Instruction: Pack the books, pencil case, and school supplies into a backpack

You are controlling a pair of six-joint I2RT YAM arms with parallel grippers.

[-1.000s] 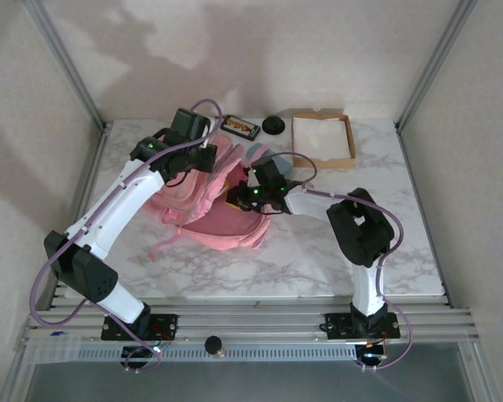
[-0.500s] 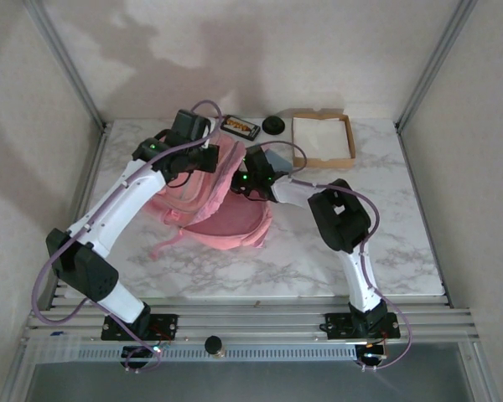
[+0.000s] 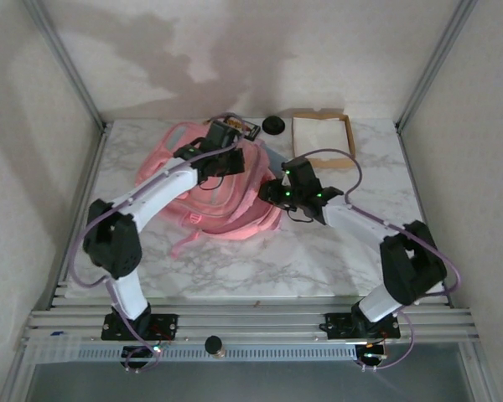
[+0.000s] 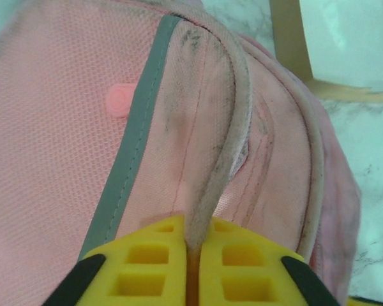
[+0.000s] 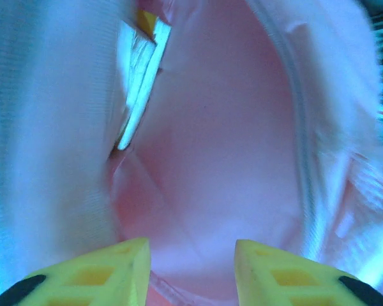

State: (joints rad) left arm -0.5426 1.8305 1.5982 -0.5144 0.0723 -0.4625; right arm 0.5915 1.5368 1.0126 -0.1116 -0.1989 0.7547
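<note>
The pink backpack (image 3: 235, 209) lies at mid table, its mouth facing right. My left gripper (image 3: 233, 157) is over its upper rim, shut on a worn grey-pink piping strap (image 4: 223, 146) of the backpack (image 4: 57, 108). My right gripper (image 3: 268, 193) is at the bag's right edge, open with nothing between its fingers, facing the pink inside (image 5: 230, 127). Against the inner left wall stands a book with a yellow cover edge (image 5: 147, 22) and white pages. The dark brown book (image 3: 241, 128) lies behind the bag. The pencil case is partly in view.
A cardboard tray with white lining (image 3: 350, 146) sits at the back right, its edge close beyond the bag (image 4: 287, 38). A small black round thing (image 3: 274, 126) lies next to the dark book. Bare marble spreads in front and to the right.
My right gripper reached into the backpack, then drew back to the right and opened. My left arm swung right and the backpack shifted right and back with it.
</note>
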